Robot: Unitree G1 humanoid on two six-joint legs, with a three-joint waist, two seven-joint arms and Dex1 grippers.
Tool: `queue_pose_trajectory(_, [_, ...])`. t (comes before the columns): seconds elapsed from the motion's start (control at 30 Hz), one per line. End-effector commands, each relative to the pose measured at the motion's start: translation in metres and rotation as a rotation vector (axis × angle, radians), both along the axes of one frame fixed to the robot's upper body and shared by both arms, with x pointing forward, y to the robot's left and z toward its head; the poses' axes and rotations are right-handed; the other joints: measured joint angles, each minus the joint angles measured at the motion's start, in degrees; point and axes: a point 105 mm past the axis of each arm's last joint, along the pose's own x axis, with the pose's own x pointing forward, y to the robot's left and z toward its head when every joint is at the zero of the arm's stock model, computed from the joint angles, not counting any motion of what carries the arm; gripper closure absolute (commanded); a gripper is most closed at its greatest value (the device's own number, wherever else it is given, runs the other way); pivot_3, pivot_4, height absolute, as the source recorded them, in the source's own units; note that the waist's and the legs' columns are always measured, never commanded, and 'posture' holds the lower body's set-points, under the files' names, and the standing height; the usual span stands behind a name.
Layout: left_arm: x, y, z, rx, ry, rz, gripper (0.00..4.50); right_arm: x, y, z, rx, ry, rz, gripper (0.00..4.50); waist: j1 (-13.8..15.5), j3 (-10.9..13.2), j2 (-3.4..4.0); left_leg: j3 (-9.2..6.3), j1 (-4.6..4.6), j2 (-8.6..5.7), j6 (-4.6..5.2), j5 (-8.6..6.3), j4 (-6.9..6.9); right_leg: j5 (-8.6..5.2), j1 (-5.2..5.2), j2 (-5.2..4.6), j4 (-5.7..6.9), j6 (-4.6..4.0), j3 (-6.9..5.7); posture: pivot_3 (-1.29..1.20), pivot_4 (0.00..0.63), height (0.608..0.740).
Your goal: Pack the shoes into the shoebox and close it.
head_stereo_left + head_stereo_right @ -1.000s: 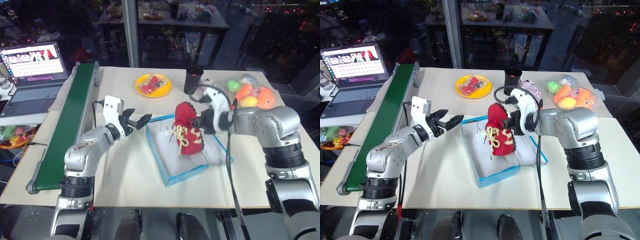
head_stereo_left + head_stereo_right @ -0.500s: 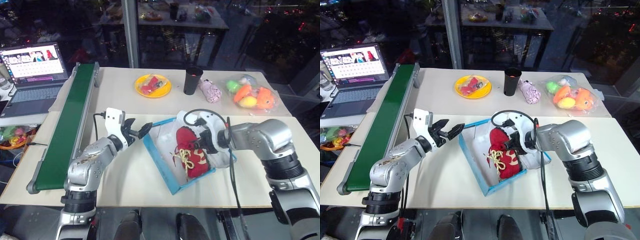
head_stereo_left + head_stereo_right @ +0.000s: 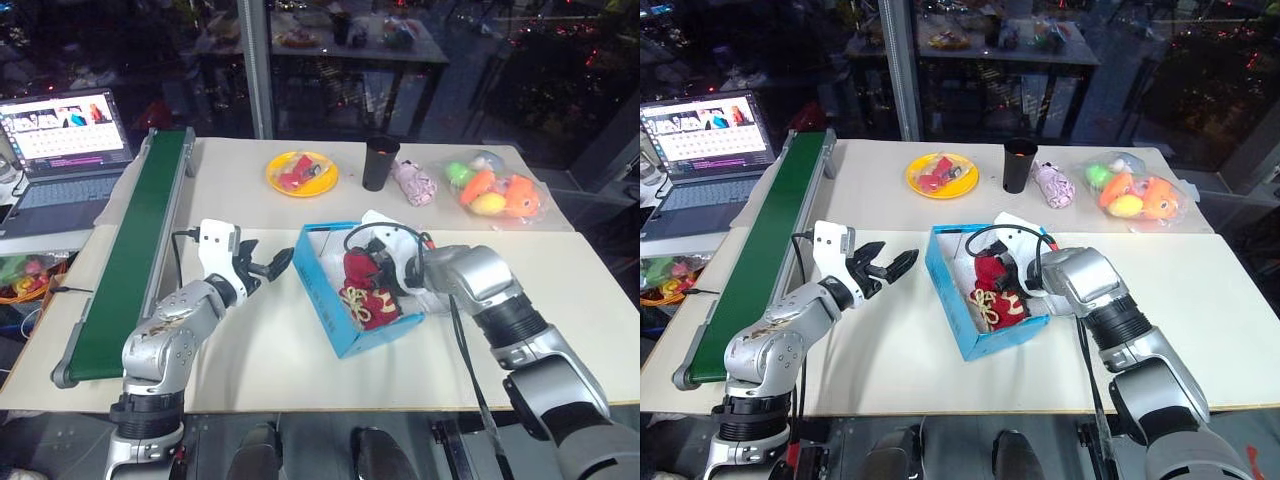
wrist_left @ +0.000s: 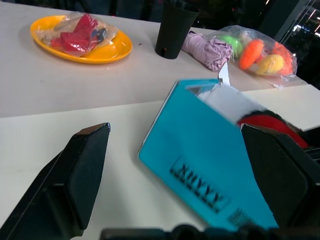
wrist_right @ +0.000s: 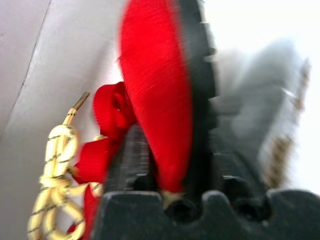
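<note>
The right hand (image 3: 1012, 275) is lowered into the open shoebox (image 3: 958, 325), with red fabric of the shoes (image 3: 992, 292) seen between its black fingers (image 5: 197, 100) in the right wrist view. Whether the fabric is clamped or merely lying between the fingers cannot be told. The shoes are located inside the shoebox, against its white interior, with the yellow-gold laces (image 5: 57, 165) lying loose on top.

The left hand (image 3: 270, 265) is held released, its two fingers spread wide, just beside the shoebox's near blue wall and apart from it. Nothing is gripped by it. In the left wrist view, dark printed lettering is visible on that wall.

The shoebox is positioned at an angle near the middle of the white tabletop (image 3: 250, 360). Behind it, a yellow plate (image 3: 303, 172) with red items, a black cup (image 3: 379, 163), a pink bundle (image 3: 412, 182) and a clear bag of toy fruit (image 3: 495, 190) are arranged in a row. A green conveyor belt (image 3: 130, 250) is set along the robot's left edge, with an open laptop (image 3: 60, 140) beyond it.
</note>
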Motion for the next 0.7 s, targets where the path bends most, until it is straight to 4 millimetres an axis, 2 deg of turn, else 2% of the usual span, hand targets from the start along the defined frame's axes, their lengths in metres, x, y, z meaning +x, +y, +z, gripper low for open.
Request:
queue_pose_trajectory(0.03, [0.001, -0.002, 0.021, -0.003, -0.073, -0.010, 0.00, 0.008, 0.003, 0.017, -0.013, -0.084, 0.013, 1.45, 0.2, 0.0, 0.00, 0.00, -0.02, 0.00, 0.01, 0.01, 0.00, 0.02, -0.02, 0.00, 0.01, -0.03, 0.00, 0.00, 0.150, 0.736])
queue_pose_trajectory(0.13, [0.002, -0.003, 0.022, -0.003, -0.076, -0.020, 0.00, 0.009, 0.014, 0.032, 0.008, -0.130, 0.035, 0.43, 0.3, 0.0, 0.00, 0.00, -0.06, 0.00, 0.06, 0.03, -0.03, 0.10, -0.04, 0.01, 0.01, -0.05, 0.00, 0.00, 0.150, 0.736])
queue_pose_trajectory(0.17, [0.003, -0.004, 0.022, 0.000, -0.076, -0.024, 0.00, 0.009, 0.024, 0.044, 0.027, -0.157, 0.052, 0.08, 0.2, 0.0, 0.00, 0.00, -0.08, 0.00, 0.07, 0.04, -0.03, 0.15, -0.05, 0.01, 0.00, 0.06, 0.00, 0.00, 0.150, 0.736])
queue_pose_trajectory(0.27, [0.005, -0.005, 0.023, 0.009, -0.079, -0.036, 0.00, 0.008, 0.045, 0.071, 0.061, -0.225, 0.086, 0.08, 0.0, 0.0, 0.01, 0.00, -0.13, 0.00, 0.12, 0.05, -0.08, 0.22, -0.15, 0.02, 0.01, 0.22, 0.01, 0.00, 0.150, 0.736])
queue_pose_trajectory(0.47, [0.011, 0.002, 0.030, 0.031, -0.097, -0.029, 0.00, -0.001, 0.063, 0.112, 0.132, -0.314, 0.127, 0.08, 0.3, 0.0, 0.01, -0.01, -0.14, 0.02, 0.10, 0.04, -0.16, 0.21, -0.24, 0.05, 0.08, 0.21, -0.01, 0.00, 0.150, 0.736])
queue_pose_trajectory(0.57, [0.014, 0.010, 0.033, 0.056, -0.108, -0.005, 0.00, -0.008, 0.066, 0.126, 0.196, -0.355, 0.192, 0.08, 0.4, 0.0, 0.01, -0.01, -0.16, 0.00, 0.04, 0.00, -0.16, 0.20, -0.21, 0.00, 0.01, 0.21, -0.02, 0.00, 0.150, 0.736])
queue_pose_trajectory(0.7, [0.016, 0.043, 0.045, 0.093, -0.126, 0.140, 0.00, -0.031, 0.053, 0.142, 0.334, -0.446, 0.389, 0.08, 0.4, 0.0, 0.01, -0.01, -0.21, 0.01, 0.03, -0.01, -0.16, 0.20, -0.21, 0.00, -0.02, 0.22, -0.05, 0.00, 0.150, 0.736])
